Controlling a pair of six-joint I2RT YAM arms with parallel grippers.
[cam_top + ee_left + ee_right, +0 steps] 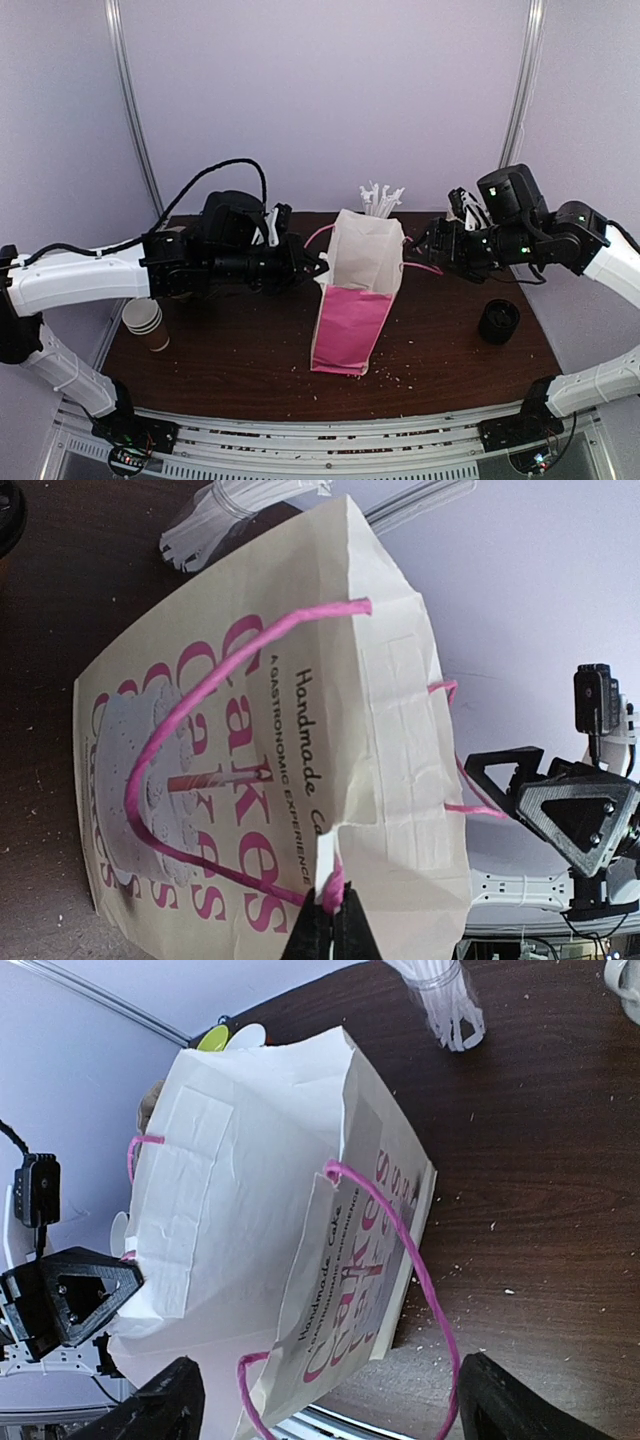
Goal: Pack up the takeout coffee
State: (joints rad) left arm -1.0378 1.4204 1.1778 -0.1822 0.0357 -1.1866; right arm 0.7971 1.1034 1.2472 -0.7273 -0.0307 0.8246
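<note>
A white and pink paper bag (350,300) (250,730) (250,1180) stands upright and open in the middle of the brown table (240,370). My left gripper (320,268) (331,925) is shut on the bag's left rim, pinching the paper edge together with the pink cord handle. At the bag's right rim my right gripper (418,245) (335,1410) stands open. The bag's near wall and its pink handle loop (420,1270) lie between those wide-spread fingers (160,1400), untouched. The takeout coffee is only partly in view.
A stack of lidless brown cups (146,323) stands at the table's left edge. A squat black stack of lids (498,321) sits to the right. A bundle of white straws (380,198) (445,1000) stands behind the bag. Crumbs dot the table.
</note>
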